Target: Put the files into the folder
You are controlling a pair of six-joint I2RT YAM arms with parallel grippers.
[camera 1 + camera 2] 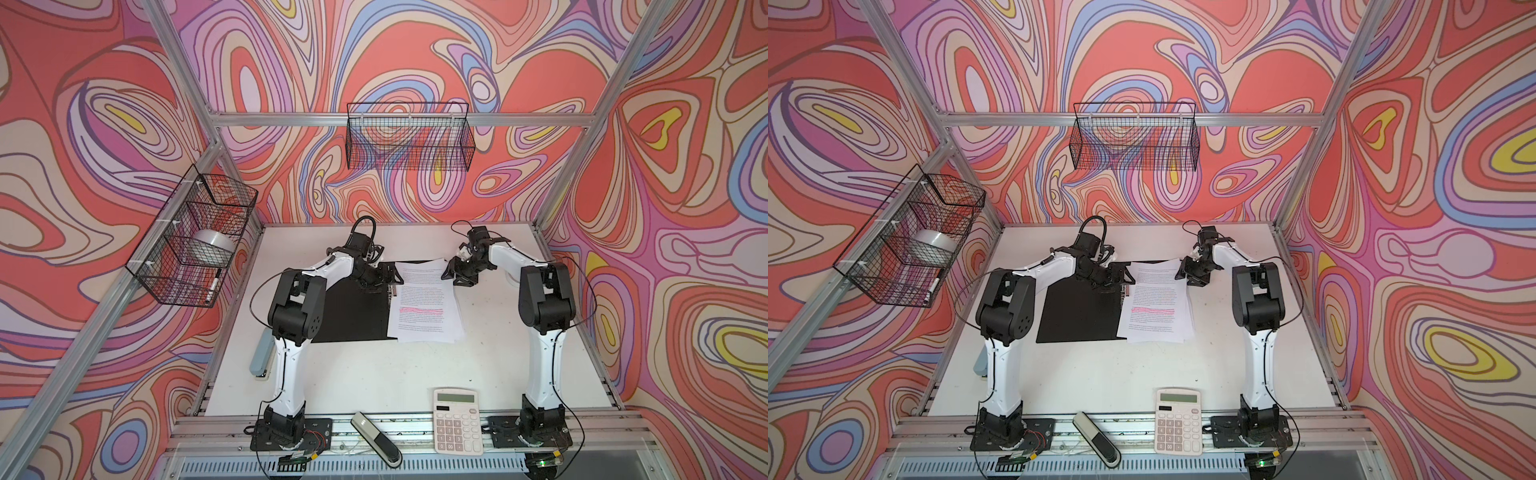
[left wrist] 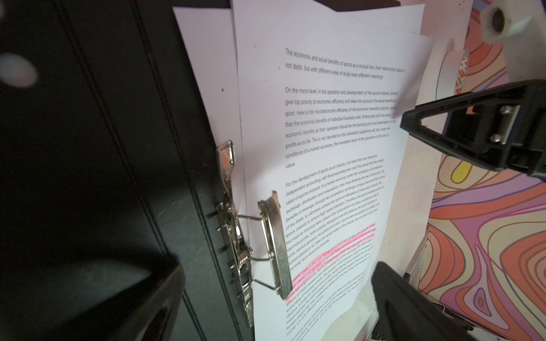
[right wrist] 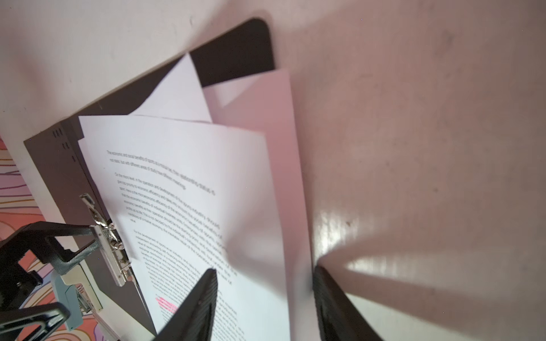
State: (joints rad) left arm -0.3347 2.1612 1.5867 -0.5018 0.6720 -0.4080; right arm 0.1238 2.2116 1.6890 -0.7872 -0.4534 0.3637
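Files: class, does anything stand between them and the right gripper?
Nothing visible does. The right gripper hangs open directly above the outer edge of the files, jaws apart over bare paper and table.

Walls (image 1: 415, 50) are a wild swirly red, pink and lilac print, with silver aluminium frame rails (image 1: 291, 119) across them. Plain white tabletop (image 1: 365, 374) below, two black wire baskets (image 1: 409, 137) (image 1: 195, 241) hanging up.

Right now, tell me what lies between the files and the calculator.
Nothing stands there: both top views show only a bare stretch of white table between the files and the calculator.
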